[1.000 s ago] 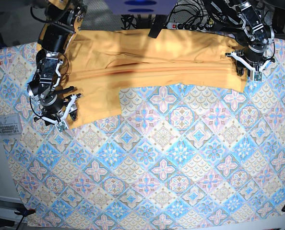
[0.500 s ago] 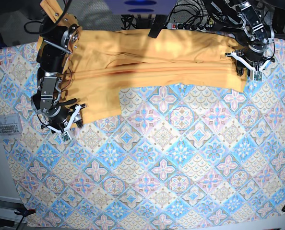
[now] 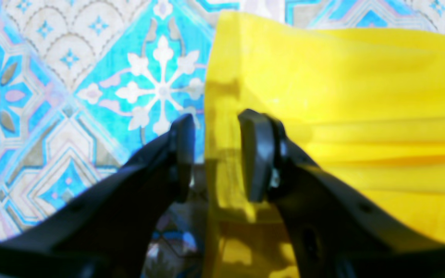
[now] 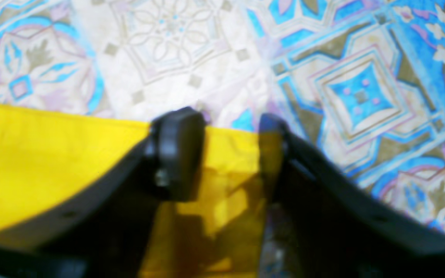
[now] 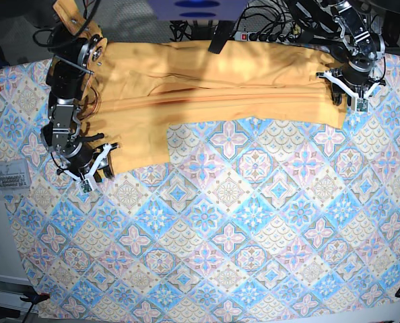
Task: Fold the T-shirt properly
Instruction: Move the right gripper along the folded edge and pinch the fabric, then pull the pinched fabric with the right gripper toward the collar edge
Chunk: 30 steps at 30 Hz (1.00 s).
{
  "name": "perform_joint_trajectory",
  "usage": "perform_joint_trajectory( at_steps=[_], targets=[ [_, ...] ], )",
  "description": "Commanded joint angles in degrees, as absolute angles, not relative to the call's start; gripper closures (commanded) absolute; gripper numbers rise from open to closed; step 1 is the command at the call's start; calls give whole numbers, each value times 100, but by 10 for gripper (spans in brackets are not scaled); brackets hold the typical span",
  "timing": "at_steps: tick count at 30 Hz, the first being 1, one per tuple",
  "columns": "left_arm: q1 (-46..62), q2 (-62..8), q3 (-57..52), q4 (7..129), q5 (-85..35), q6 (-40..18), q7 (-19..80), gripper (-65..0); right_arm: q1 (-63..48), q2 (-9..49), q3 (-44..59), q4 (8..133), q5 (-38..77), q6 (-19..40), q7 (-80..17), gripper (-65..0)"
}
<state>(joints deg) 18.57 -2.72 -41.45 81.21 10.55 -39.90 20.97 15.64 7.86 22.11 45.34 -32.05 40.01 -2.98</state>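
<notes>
The yellow-orange T-shirt [image 5: 213, 81] lies folded lengthwise in a long band across the back of the table, with one flap hanging down at its left end. My right gripper [image 5: 99, 168] is at that flap's lower corner. In the right wrist view its jaws [image 4: 226, 123] stand apart, straddling the shirt [image 4: 52, 154] corner. My left gripper [image 5: 346, 91] is at the band's right end. In the left wrist view it [image 3: 216, 127] is open, one finger on the tablecloth and the other over the shirt [image 3: 342, 77], with the cloth's edge running between them.
The blue-pink patterned tablecloth [image 5: 254, 222] covers the whole table in front of the shirt. A power strip and cables [image 5: 267, 35] lie along the back edge. A clear box of small parts [image 5: 8, 178] sits off the table's left side.
My right gripper has shifted a little toward the shirt's lower left corner and its jaws have narrowed. The left arm and the shirt have not moved.
</notes>
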Motion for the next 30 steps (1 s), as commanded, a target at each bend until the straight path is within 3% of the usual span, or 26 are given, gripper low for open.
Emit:
perform_joint_trajectory(
  at_steps=[1,4,15,26,30],
  targets=[
    [1903,-321,-4163,8171,1191,-4000,2246,-218,1560,848,2202,4655,-3389,4000,-558,-143],
    [1903,-321,-4163,8171,1191,-4000,2246,-218,1429,848,2202,4936,-3389,4000,-576,0],
    [1868,-321,-4163,8171,1182,-4000,2246,-218,602,602,2826,7248,-3380,4000,-822,0],
    [1859,-321,-4163,8163,1182,-4000,2237,-218,-690,593,2932,8884,-3354,4000,-1015,0],
    [1851,-321,-4154,8145,1174,-4000,2237,-218,-1112,338,3240,9402,-3354,4000,-998,0]
  ],
)
